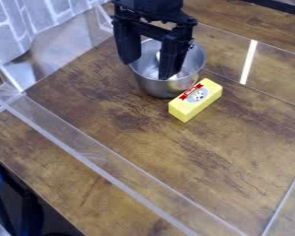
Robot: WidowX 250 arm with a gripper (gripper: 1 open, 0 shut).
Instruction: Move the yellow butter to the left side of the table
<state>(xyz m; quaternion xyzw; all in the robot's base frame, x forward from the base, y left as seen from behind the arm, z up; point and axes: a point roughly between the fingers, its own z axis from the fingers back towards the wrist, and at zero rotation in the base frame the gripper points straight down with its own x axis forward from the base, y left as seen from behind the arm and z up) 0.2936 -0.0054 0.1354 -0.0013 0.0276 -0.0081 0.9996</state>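
Note:
The yellow butter (194,100) is a small bright yellow block with a white-and-red label on top. It lies on the dark wood-grain table (137,129), just right of and in front of a steel bowl (153,81). My gripper (151,63) hangs above the bowl, behind and to the left of the butter. Its black fingers (128,51) point down and stand open, with nothing between them. The gripper is apart from the butter.
Clear acrylic walls (76,138) edge the table on the near left and run along the far right side (250,61). The steel bowl sits close beside the butter. Bare tabletop stretches to the left and front.

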